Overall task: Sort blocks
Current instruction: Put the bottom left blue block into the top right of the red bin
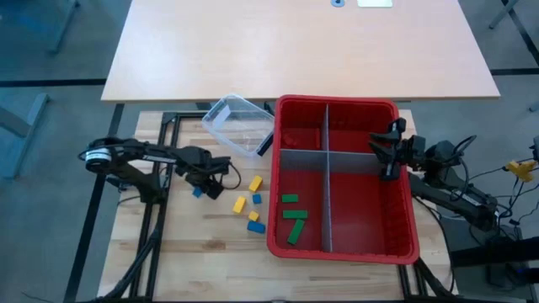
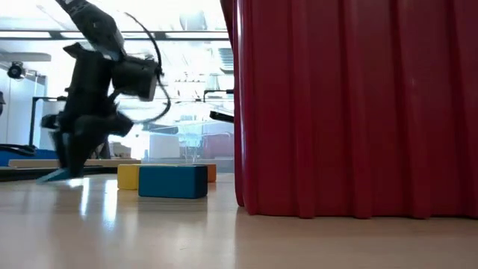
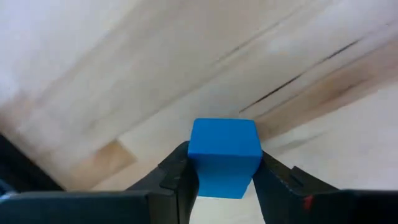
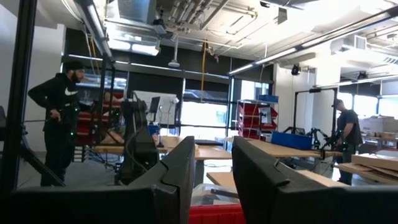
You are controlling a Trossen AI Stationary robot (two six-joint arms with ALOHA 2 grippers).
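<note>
Wooden tabletop filled most of my left wrist view: a small blue block (image 3: 224, 155) sat between the left fingers (image 3: 177, 186), which were clamped on its two side faces. From above, the left gripper (image 1: 200, 188) was low over the wooden tabletop (image 1: 194, 252), left of the loose yellow and blue blocks (image 1: 251, 204) and well apart from the red bin (image 1: 404, 252). Three green blocks (image 1: 292, 220) already lay in the bin's near-left compartment.

I judged the step to be the pick-up. To do it well I would lift straight up before swinging over, so the bin's wall was cleared and the neighbouring blocks stayed undisturbed.

It looked close to a cube, so I could not tell a long axis; one flat face pointed towards the camera, its edges roughly square to the fingers.

My right gripper (image 1: 389, 153) waited over the bin's far-right side, fingers (image 4: 180, 180) parted with nothing between them.
</note>
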